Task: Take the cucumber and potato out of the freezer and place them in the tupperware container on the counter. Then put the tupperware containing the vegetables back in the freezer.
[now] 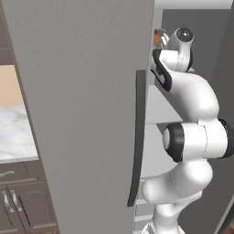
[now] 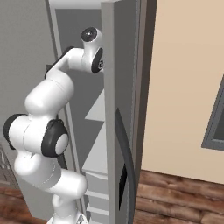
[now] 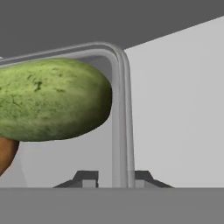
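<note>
The green cucumber (image 3: 52,100) looms close in the hand view, lying inside the grey tupperware container (image 3: 120,109). Below it, at the left edge, peeks the orange-brown potato (image 3: 5,153). My gripper (image 3: 116,177) is shut on the container's raised rim, which runs up between the two dark fingertips (image 3: 87,177). In the left base view the arm reaches high into the freezer (image 1: 82,114) past its open door, and an orange bit of the potato (image 1: 158,37) shows beside the wrist. The white marble counter (image 1: 16,132) lies far left.
The freezer door's long dark handle (image 1: 137,137) hangs close to the arm's elbow. Pale inner shelves (image 2: 98,111) sit below the hand. Brown cabinets (image 1: 23,201) stand under the counter. A beige wall (image 2: 183,87) and a wooden floor (image 2: 175,197) lie to the right in the right base view.
</note>
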